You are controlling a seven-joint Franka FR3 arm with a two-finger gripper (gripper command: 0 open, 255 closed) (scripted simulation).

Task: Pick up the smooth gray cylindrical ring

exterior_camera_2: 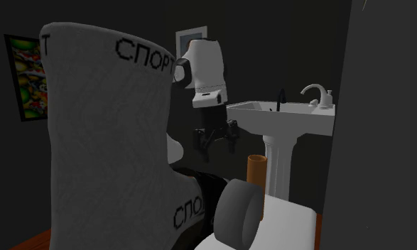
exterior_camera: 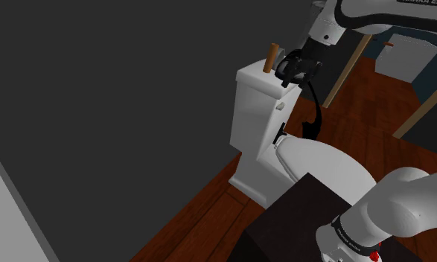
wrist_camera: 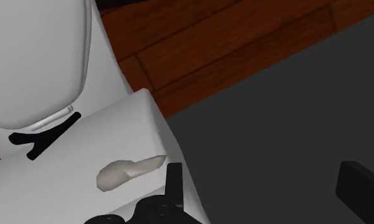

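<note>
Claw (exterior_camera_2: pixel 215 142) spread wide and empty, poised above toilet tank (exterior_camera: pixel 257 112), gray ring (exterior_camera_2: pixel 236 213) on edge atop tank, brown cylinder (exterior_camera: pixel 269 58) upright atop tank

Black Cyrillic letters СПОРТ run across the top of the big white rough-surfaced shape (exterior_camera_2: pixel 93 135) in the second exterior view's foreground; lower down it reads СПО (the rest is hidden). The white robot arm (exterior_camera: pixel 388 16) bears dark lettering, edge-cut, reading roughly ANKA EMIK.

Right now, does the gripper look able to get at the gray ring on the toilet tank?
Probably yes. The gripper hangs open near the tank, and the gray ring stands on edge there with nothing over it; the brown tube beside it might crowd a finger.
</note>
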